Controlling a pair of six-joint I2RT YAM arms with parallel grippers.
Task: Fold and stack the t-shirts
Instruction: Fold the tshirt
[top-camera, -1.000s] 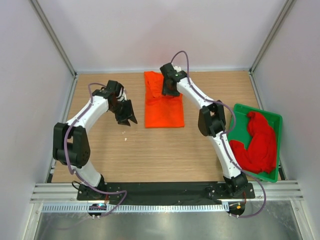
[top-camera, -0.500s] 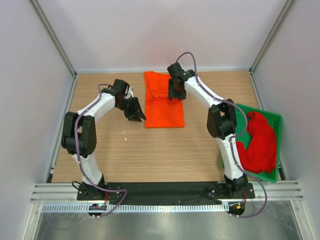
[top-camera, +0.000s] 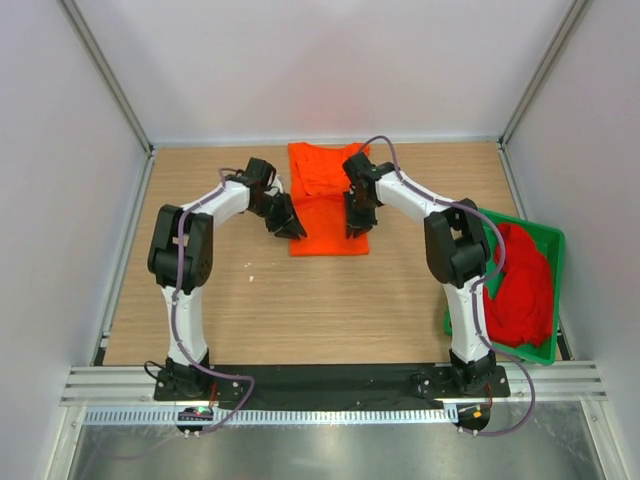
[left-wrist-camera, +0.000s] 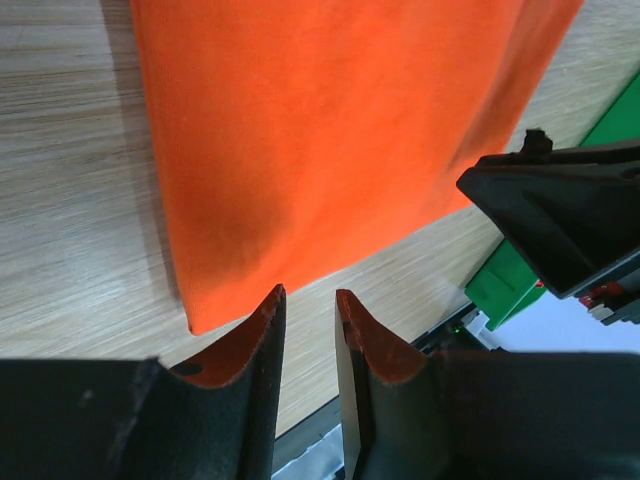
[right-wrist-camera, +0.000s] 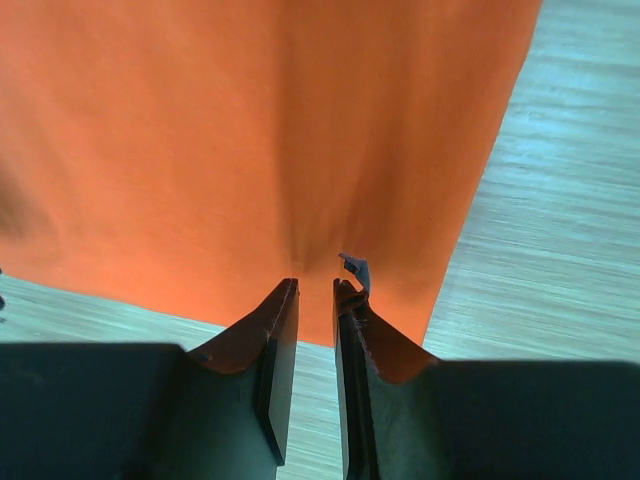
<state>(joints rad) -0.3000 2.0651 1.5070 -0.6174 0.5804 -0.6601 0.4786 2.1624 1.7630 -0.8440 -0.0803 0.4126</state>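
At upper centre of the table lies the folded orange t-shirt. The left gripper sits beside its lower-left corner, jaws a slit apart, holding nothing. The right gripper straddles the lower hem (cloth lies flat there), nearly closed; whether it pinches the cloth cannot be told. The red t-shirt lies in the green tray at right.

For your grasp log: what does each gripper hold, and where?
Left gripper: nothing, beside the near corner of the orange t-shirt. Right gripper: seemingly nothing, at its near hem, not certain.
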